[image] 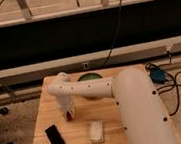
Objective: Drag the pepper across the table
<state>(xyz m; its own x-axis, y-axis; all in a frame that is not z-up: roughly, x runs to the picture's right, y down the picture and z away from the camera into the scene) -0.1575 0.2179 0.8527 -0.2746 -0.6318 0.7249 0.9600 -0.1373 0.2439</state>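
Observation:
The pepper [69, 115] is a small dark-red item on the light wooden table [46, 101], left of centre. My gripper [68, 112] hangs from the white arm straight down onto the pepper and seems to touch it. The pepper is partly hidden by the gripper. A black phone [54, 137] lies in front and to the left of the pepper.
A dark green domed thing [89, 78] sits at the table's back edge behind the arm. A white flat object [96, 131] lies near the front middle. The white arm [134, 105] covers the table's right side. Cables and a blue item [156, 74] lie on the floor at right.

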